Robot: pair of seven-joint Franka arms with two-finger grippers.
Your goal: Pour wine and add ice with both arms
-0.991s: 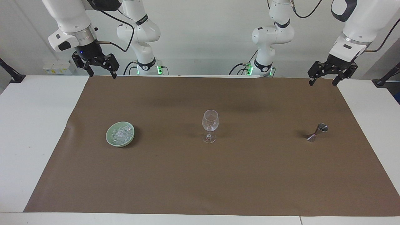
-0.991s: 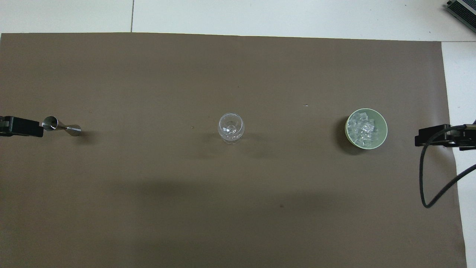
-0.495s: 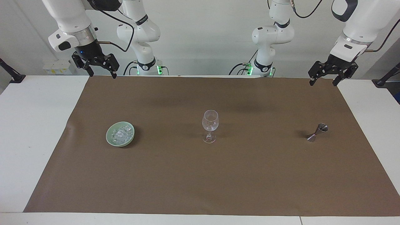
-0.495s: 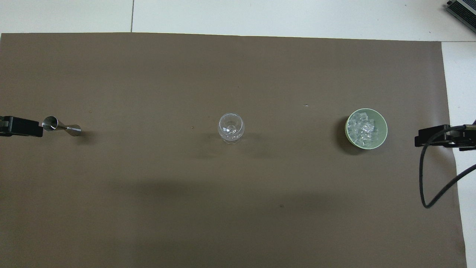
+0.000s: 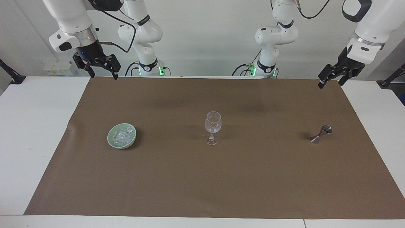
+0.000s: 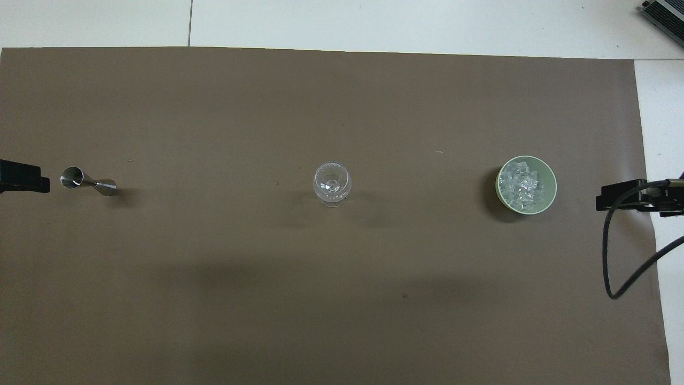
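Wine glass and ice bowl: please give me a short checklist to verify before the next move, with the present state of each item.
1. Clear stemmed wine glass upright at the middle of the brown mat: ok.
2. Clear ice chunks inside the pale green bowl, none spilled: ok.
3. Small steel hourglass-shaped jigger standing straight: ok.
4. Wine in the jigger: cannot tell.
5. Left hand open, empty, raised over the mat's edge: ok.
6. Right hand open, empty, raised over the mat's edge: ok.

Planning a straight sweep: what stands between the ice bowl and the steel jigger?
Only the wine glass, upright midway between green bowl and jigger; both views show it.
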